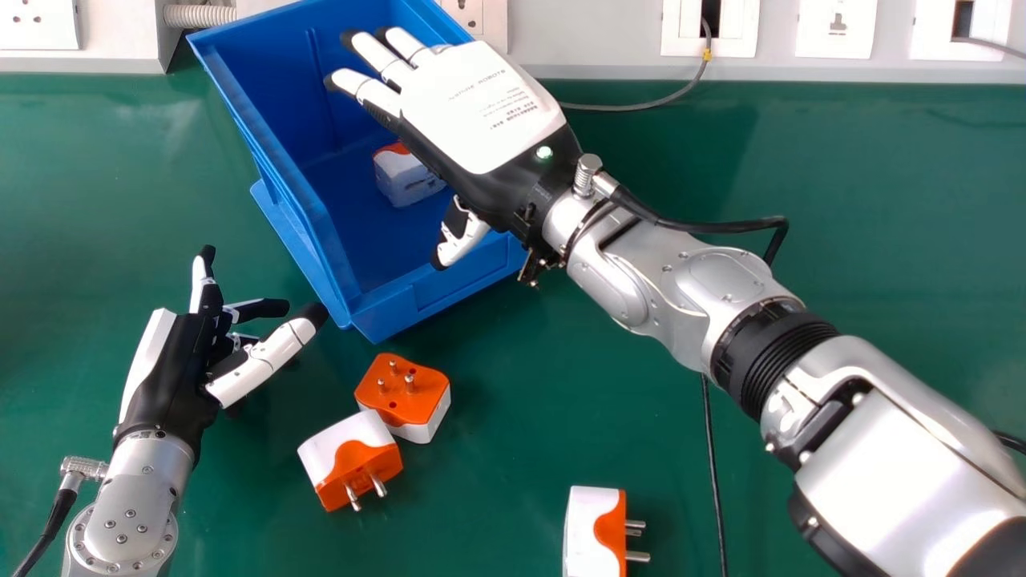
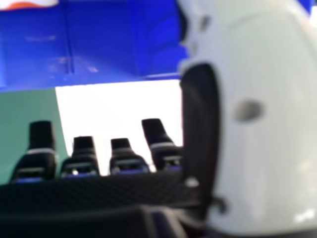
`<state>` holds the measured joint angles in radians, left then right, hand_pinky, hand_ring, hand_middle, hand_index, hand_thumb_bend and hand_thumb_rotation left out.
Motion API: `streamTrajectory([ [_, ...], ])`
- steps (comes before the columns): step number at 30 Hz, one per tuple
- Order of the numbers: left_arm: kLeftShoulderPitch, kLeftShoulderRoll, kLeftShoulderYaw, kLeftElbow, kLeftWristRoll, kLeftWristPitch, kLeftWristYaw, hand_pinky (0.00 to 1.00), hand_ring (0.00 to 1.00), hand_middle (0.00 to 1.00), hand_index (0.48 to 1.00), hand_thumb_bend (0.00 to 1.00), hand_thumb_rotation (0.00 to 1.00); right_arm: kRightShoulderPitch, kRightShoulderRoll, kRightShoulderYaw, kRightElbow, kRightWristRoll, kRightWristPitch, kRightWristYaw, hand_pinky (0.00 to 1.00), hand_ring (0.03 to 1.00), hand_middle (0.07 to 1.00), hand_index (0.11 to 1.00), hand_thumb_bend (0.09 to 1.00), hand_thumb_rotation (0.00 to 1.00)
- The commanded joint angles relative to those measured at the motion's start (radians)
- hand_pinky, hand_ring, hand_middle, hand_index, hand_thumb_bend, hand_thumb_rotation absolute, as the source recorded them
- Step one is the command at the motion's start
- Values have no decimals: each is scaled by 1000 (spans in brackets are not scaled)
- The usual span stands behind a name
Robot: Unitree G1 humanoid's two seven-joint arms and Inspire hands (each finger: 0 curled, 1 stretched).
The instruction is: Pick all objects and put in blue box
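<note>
My right hand [image 1: 481,104] is over the blue box [image 1: 321,216] in the head view, fingers extended and nothing held. Inside the box, partly behind that hand, lies a white and orange plug adapter [image 1: 407,176]. Two more adapters touch or nearly touch in front of the box: one prongs up [image 1: 405,393], one tilted with prongs forward [image 1: 349,457]. Another adapter [image 1: 593,533] lies at the bottom edge, prongs to the right. My left hand [image 1: 180,369] rests left of the pair, fingers relaxed. In the right hand view my right hand [image 2: 126,163] has straight fingers near the blue box [image 2: 99,44].
White wall sockets [image 1: 836,28] line the back behind the green table [image 1: 866,224]. A grey cable [image 1: 641,106] runs from one socket behind the box. A black cable [image 1: 713,481] lies on the table beneath my right arm.
</note>
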<state>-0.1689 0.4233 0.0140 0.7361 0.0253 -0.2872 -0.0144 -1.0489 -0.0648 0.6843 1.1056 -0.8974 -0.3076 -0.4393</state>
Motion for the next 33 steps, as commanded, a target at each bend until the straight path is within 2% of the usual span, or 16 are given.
streamTrajectory([
  [1, 87, -52, -55, 72, 42, 90, -58, 552, 649, 779, 848, 780, 552, 35, -36, -41, -100, 47, 32, 63, 850, 964, 988, 894, 874, 140],
  [5, 93, -55, -55, 61, 40, 93, -59, 552, 650, 779, 848, 779, 551, 234, -127, -129, -444, 140, 116, 278, 859, 962, 985, 897, 882, 141],
  [9, 101, -55, -56, 44, 41, 98, -57, 556, 653, 780, 847, 778, 549, 411, -207, -205, -720, 217, 149, 413, 889, 951, 979, 918, 898, 142],
  [12, 97, -54, -57, 51, 46, 96, -57, 557, 653, 780, 847, 778, 548, 610, -269, -284, -925, 309, 144, 471, 888, 942, 976, 931, 904, 149],
  [17, 83, -55, -56, 67, 47, 96, -59, 553, 655, 781, 848, 774, 548, 789, -320, -351, -1054, 370, 135, 513, 854, 918, 954, 947, 920, 152],
  [21, 76, -58, -56, 68, 47, 99, -54, 553, 656, 781, 849, 773, 548, 873, -355, -381, -1109, 374, 150, 554, 837, 909, 945, 953, 927, 153],
  [26, 68, -62, -59, 78, 53, 95, -52, 553, 655, 781, 849, 770, 547, 952, -400, -400, -1231, 346, 270, 685, 819, 897, 939, 953, 934, 155],
  [33, 64, -63, -61, 94, 55, 85, -53, 555, 654, 781, 847, 766, 545, 1056, -443, -323, -1458, 213, 477, 921, 854, 903, 937, 942, 929, 154],
])
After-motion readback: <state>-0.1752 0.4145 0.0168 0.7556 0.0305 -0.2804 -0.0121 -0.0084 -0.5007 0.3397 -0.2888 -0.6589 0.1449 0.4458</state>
